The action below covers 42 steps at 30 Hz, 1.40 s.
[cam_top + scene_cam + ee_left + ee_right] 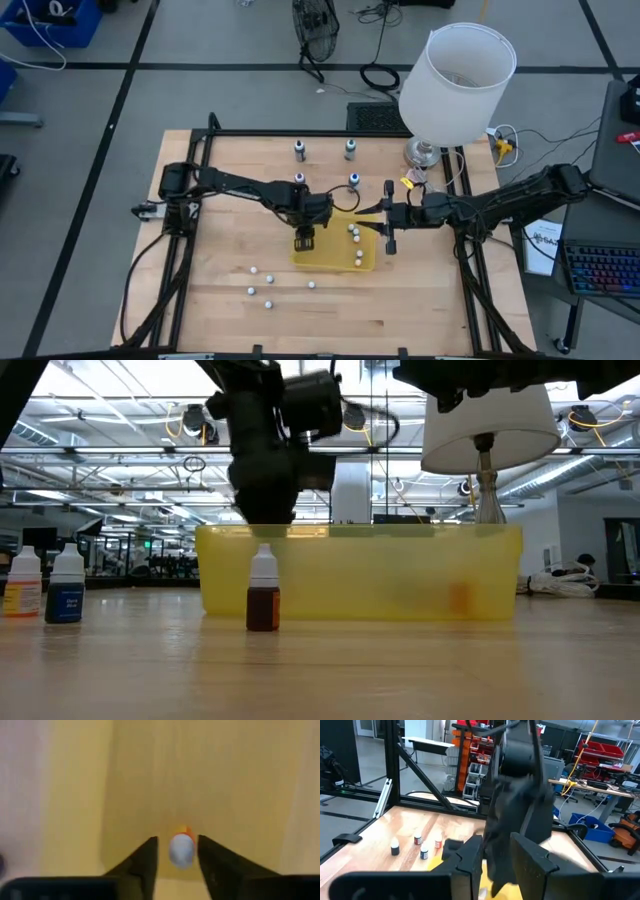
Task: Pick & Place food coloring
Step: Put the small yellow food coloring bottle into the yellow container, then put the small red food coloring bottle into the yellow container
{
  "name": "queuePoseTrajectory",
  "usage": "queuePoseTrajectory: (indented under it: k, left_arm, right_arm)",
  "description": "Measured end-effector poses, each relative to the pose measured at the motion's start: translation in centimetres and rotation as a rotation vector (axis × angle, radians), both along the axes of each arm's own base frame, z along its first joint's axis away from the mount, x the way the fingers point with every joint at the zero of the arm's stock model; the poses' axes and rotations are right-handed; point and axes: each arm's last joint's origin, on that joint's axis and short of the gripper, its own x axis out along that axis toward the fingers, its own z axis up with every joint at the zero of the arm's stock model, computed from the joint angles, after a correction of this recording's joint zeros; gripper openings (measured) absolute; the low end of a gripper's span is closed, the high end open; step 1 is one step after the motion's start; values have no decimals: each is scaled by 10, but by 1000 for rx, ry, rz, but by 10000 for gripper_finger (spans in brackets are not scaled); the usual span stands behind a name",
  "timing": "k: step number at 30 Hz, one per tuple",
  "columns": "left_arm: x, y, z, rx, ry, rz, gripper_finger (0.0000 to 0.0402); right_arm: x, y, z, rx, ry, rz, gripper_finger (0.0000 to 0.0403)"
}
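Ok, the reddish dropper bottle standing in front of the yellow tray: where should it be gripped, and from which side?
From straight above, closing on the neck just under the pale cap. The reddish bottle stands upright and narrow, close to the yellow tray, so a sideways approach looks cramped. The left gripper hangs over it, open, fingers either side of the cap. The right gripper waits at the tray's right end.

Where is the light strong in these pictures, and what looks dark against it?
Low view: bright ceiling lights behind the scene make the left arm a dark silhouette, and light passes through the yellow tray. High view: even light, with no hard shadows on the table.
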Motion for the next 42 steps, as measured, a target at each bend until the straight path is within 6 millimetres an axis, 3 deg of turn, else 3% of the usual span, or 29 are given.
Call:
queuePoseTrajectory:
  k: [6, 13, 18, 24, 28, 34, 38, 42]
  left_arm:
    - [-1, 0, 18, 3, -52, -3, 254]
    - [-18, -3, 61, -9, -146, 26, 313]
    - [-45, -25, 98, -11, -314, -41, 333]
    - [-96, -53, 96, 5, -573, -87, 334]
    - [-131, -60, 76, -1, -693, -36, 328]
    - [-172, -58, 58, -13, -852, 30, 330]
    - [-192, -57, 53, -48, -954, 18, 332]
    - [-206, -57, 48, -56, -1026, -12, 326]
  right_arm:
    - [0, 0, 0, 10, 0, 0, 88]
    - [0, 1, 1, 23, -9, 18, 88]
    - [0, 5, 5, 85, -48, 160, 89]
    - [5, 10, 9, 163, -11, 179, 90]
    - [29, 32, 14, 118, 168, 141, 114]
    - [95, 90, 30, 15, 449, 220, 180]
    - [134, 128, 23, -86, 663, 259, 203]
    - [165, 147, 4, -141, 830, 252, 202]
